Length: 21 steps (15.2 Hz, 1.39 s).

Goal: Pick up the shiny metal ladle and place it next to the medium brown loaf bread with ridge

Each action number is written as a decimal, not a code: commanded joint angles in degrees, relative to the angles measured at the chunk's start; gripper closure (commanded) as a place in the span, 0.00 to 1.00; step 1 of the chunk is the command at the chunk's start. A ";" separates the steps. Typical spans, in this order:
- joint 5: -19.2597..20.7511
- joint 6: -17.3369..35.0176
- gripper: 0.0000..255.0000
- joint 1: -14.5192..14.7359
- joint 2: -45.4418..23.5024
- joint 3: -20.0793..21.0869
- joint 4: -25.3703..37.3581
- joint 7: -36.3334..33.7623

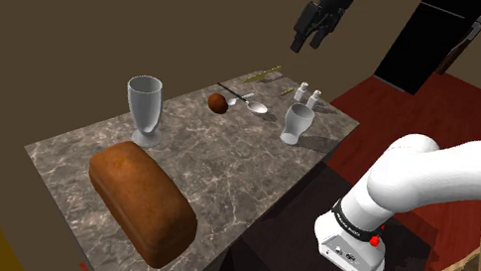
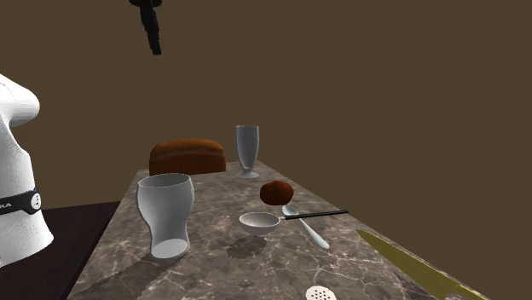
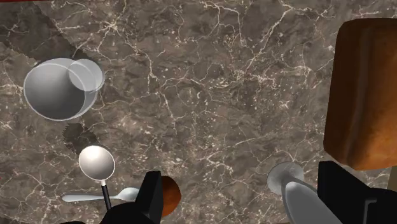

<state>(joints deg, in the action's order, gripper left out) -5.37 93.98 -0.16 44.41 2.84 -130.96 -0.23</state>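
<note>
The ladle [image 1: 255, 106] has a shiny round metal bowl and a thin black handle. It lies on the marble table near the far end, beside a small round brown bun [image 1: 219, 104] and a plain spoon [image 2: 308, 230]. The ladle [image 2: 261, 223] rests flat with its bowl up; from the wrist view the ladle [image 3: 97, 163] is off to one side of the fingers. The brown loaf [image 1: 142, 199] lies at the table's near end, also seen as the loaf [image 3: 366, 95]. My gripper [image 1: 307, 42] hangs open high above the table, holding nothing; gripper [image 3: 248, 203], gripper [image 2: 155, 43].
A stemmed glass [image 1: 143, 108] stands between loaf and ladle. A tumbler [image 1: 298, 124] and two small shakers [image 1: 308, 96] stand near the far corner. An olive-handled knife [image 2: 418, 268] lies at the far edge. Bare marble [image 3: 210, 83] spreads between tumbler and loaf.
</note>
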 commanded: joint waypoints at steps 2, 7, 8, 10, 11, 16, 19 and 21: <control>0.32 1.43 0.00 -0.21 -1.27 -0.40 -0.51 0.63; 1.77 8.46 0.00 -1.25 -8.49 -2.39 -2.02 3.61; 2.03 9.83 0.00 -1.46 -10.09 -2.78 -2.12 4.19; 2.50 12.52 0.00 -1.85 -13.45 -3.55 -2.10 5.31; 2.71 13.83 0.00 -2.04 -15.20 -3.93 -1.98 5.86; 3.49 19.93 0.00 -2.97 -24.51 -5.73 -0.35 8.55; 3.72 23.14 0.00 -3.47 -30.46 -6.75 1.45 10.13; 3.75 25.06 0.00 -3.80 -34.55 -7.38 3.00 11.17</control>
<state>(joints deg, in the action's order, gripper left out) -1.64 118.15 -3.80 11.99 -4.24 -128.94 10.42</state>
